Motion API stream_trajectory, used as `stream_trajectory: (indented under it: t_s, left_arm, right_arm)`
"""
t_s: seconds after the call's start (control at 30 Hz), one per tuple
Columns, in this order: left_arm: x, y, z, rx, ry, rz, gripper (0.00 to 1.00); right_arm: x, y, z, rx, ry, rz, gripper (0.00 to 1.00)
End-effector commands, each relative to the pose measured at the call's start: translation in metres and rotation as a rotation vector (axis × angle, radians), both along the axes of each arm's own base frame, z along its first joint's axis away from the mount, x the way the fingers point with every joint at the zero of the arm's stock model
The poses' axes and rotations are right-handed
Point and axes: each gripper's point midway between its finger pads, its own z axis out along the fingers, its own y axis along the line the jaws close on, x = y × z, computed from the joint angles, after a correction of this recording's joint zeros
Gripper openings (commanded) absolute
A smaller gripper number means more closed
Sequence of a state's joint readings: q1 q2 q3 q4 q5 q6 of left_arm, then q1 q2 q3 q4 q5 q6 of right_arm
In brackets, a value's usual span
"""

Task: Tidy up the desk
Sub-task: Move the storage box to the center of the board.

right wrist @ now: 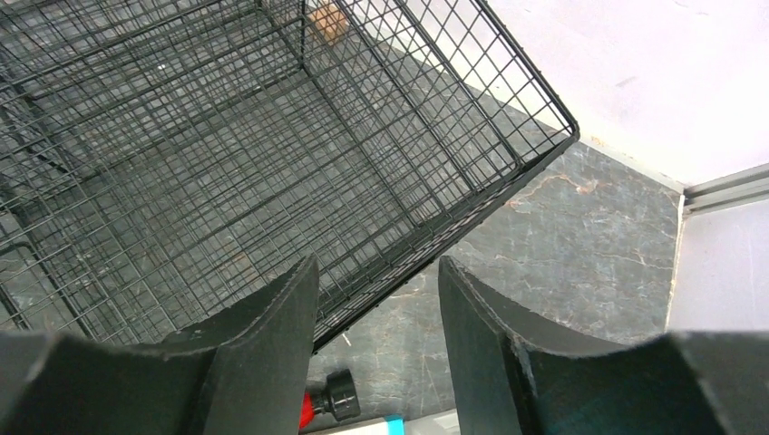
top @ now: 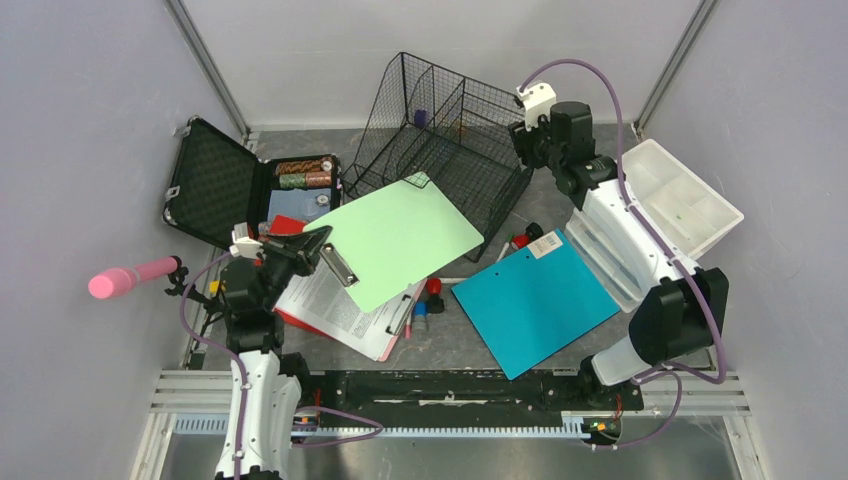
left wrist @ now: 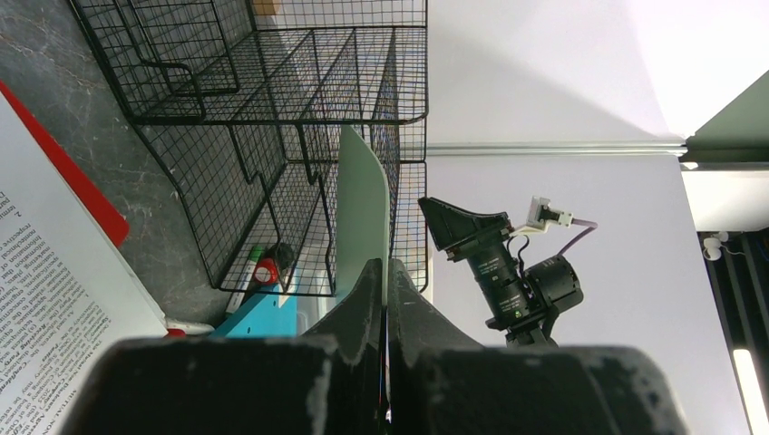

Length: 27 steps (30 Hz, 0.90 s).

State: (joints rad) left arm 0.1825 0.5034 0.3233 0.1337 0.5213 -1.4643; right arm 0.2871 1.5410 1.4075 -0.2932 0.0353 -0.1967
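On the dark stone-look desk [top: 455,345] a pale green clipboard [top: 405,240] is tilted, its far corner reaching the front of the black wire organizer [top: 450,130]. My left gripper [top: 312,246] is shut on the board's near end beside its metal clip. In the left wrist view the board [left wrist: 363,213] shows edge-on, pinched in the shut gripper [left wrist: 387,272]. My right gripper [top: 524,140] hovers at the organizer's right side. In the right wrist view it [right wrist: 379,272] is open, with the organizer's lower rim [right wrist: 472,204] just ahead of its left finger and nothing held.
A teal clipboard [top: 535,300] lies front right, printed papers [top: 335,310] and a red folder lie under the green board, and markers [top: 430,295] lie between them. An open black foam-lined case [top: 225,185] stands at the left, a white compartment box [top: 680,195] at the right, a pink-tipped object [top: 125,278] far left.
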Motion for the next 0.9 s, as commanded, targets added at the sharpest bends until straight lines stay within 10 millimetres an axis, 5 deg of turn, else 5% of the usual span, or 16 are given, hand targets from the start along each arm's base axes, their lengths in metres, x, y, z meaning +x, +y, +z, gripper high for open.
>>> stream_trajectory:
  t_s: [0.0,0.5,0.87]
  left_arm:
    - [0.006,0.013,0.024,0.051,-0.116,0.083,0.02]
    - [0.003,0.009,0.024,0.032,-0.111,0.067,0.02]
    - [0.002,0.011,0.0,0.015,-0.007,0.078,0.02]
  right_arm:
    - [-0.039,-0.013,-0.048,-0.03,0.198,-0.005,0.56]
    - [-0.072,0.001,-0.046,0.083,0.232,0.055,0.48]
    - [-0.104,0.017,-0.05,0.177,0.24,0.148,0.44]
